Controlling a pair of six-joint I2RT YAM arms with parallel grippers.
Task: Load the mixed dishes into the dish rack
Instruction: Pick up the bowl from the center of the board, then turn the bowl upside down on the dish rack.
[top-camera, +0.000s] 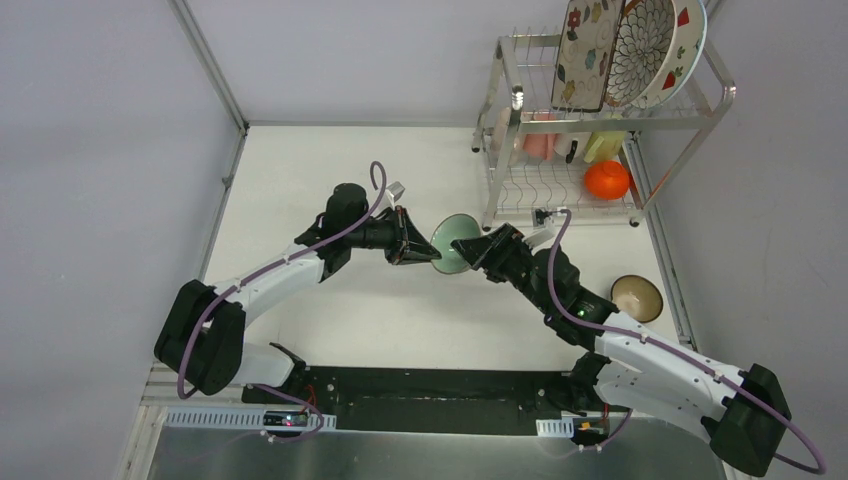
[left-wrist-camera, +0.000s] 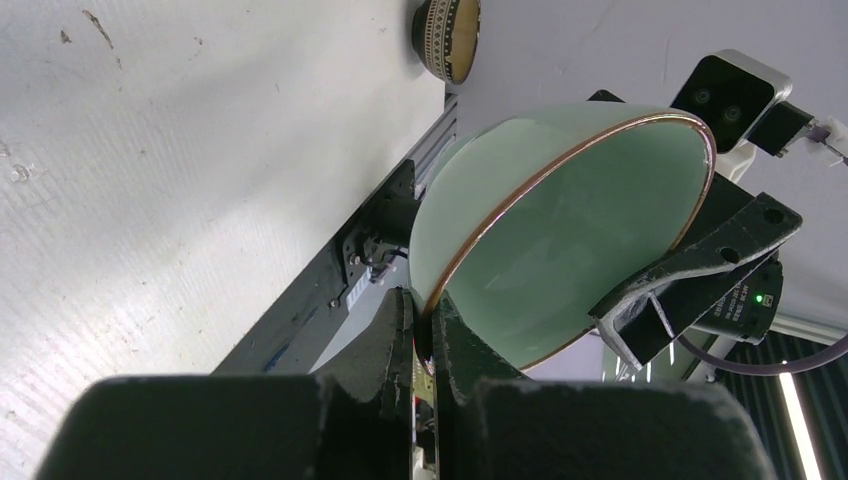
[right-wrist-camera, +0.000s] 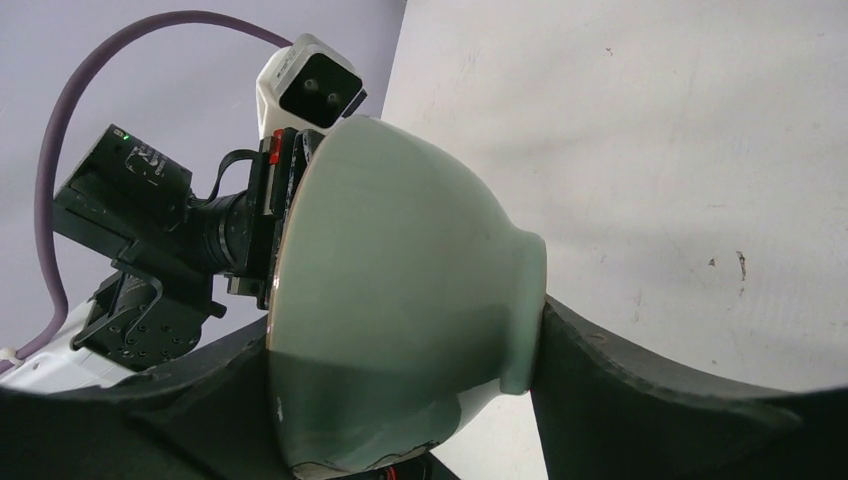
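Pale green bowl (top-camera: 455, 243) mid-air over the bench (top-camera: 330, 190). Left end effector (top-camera: 425, 250) clenched on its rim; right end effector (top-camera: 480, 248) grips it too. Dish rack (top-camera: 497, 100) holds plates (top-camera: 590, 50), cups (top-camera: 540, 145), red-orange bowl (top-camera: 606, 180). Tan-lined dark bowl (top-camera: 637, 297) waits on bench.

The bowl (top-camera: 455, 235) hangs above the table (top-camera: 400, 310), left gripper (top-camera: 434, 256) on its rim, right gripper (top-camera: 472, 248) straddling it. Far right, the rack (top-camera: 497, 100): plates (top-camera: 585, 50) up top, cups (top-camera: 540, 145) seemingly below. A spare bowl (top-camera: 637, 297) sits right, on the table.

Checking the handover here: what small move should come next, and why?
Probably open the left gripper to release the pale green bowl: the left gripper pinches its rim, and the right jaws now hold it too.
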